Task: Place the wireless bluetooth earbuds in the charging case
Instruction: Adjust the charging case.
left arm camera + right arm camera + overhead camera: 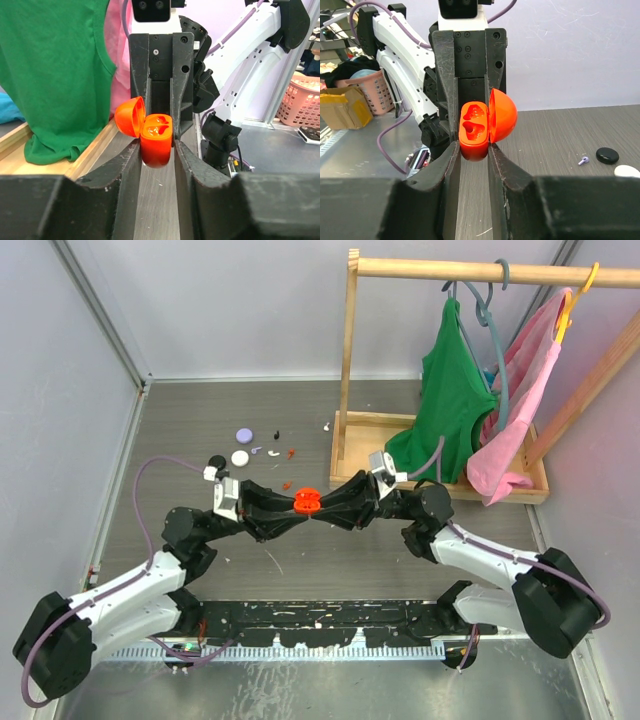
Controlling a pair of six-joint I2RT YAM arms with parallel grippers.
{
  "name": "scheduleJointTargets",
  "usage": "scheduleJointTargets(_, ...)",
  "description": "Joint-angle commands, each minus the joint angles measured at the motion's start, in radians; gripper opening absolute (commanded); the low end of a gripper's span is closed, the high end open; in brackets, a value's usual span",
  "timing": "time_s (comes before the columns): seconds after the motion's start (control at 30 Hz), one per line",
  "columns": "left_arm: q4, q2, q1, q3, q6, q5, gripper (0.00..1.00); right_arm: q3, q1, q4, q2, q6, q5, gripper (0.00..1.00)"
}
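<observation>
Charging case (306, 502): orange, lid flipped open, held at the centre of the top view where the two arms meet.
- The left gripper (156, 150) is open around the lower body of the case, one finger at each side wall.
- The right gripper (473, 147) is clamped on the same case from the opposite end.
- The lid (129, 117) hangs out to one side, free of both sets of fingers.
- Two moulded wells show in both wrist views. Both are empty.

The earbuds lie loose on the table, upper left of centre in the top view, well apart from the case.
- A red earbud (291, 452) and a black earbud (277, 432) lie there.
- A lilac earbud (583, 160) lies beside a black disc (607, 155).
- A white earbud (327, 426) lies near the foot of the wooden rack (350, 350).

Handling, as judged:
- The case looks like a hard, light, glossy shell with rounded corners, so it is likely to twist or slip under a pinch.
- The best hold is on the side walls below the hinge, never on the lid, which is the weak part.
- The buds look hard, almost weightless and slick, and apt to skitter when nudged.
- Each bud should be pinched across the stem with the fingertips only.
- One gripper would have to leave the case to fetch them.
</observation>
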Motion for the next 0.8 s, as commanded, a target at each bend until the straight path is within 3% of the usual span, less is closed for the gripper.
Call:
scheduleJointTargets(0.0,-0.055,-0.063,-0.001,0.015,0.059,0.020,0.36,0.049,-0.016,-0.058,-0.052,-0.045,-0.010,0.01)
scheduleJointTargets(0.23,-0.103,-0.073,-0.001,0.025,0.067,0.047,0.38,0.064,-0.022,-0.094,-0.056,-0.049,-0.023,0.01)
scheduleJointTargets(0.33,-0.086,-0.045,0.000,0.031,0.058,0.049,0.32,0.063,-0.022,-0.106,-0.055,-0.061,-0.027,0.01)
scheduleJointTargets(0.4,-0.073,-0.029,0.000,0.037,0.046,0.047,0.21,0.062,-0.022,-0.116,-0.053,-0.066,-0.028,0.02)
scheduleJointTargets(0.57,-0.051,-0.001,0.000,0.042,0.026,0.040,0.02,0.051,-0.022,-0.075,-0.040,-0.039,-0.022,0.20)
scheduleJointTargets(0.63,-0.018,0.014,-0.001,0.040,0.009,0.038,0.00,0.045,-0.021,-0.053,-0.037,-0.022,-0.019,0.30)
scheduleJointTargets(0.77,0.061,0.050,-0.001,0.042,-0.028,0.036,0.00,0.033,-0.020,-0.029,-0.037,-0.004,-0.003,0.38)
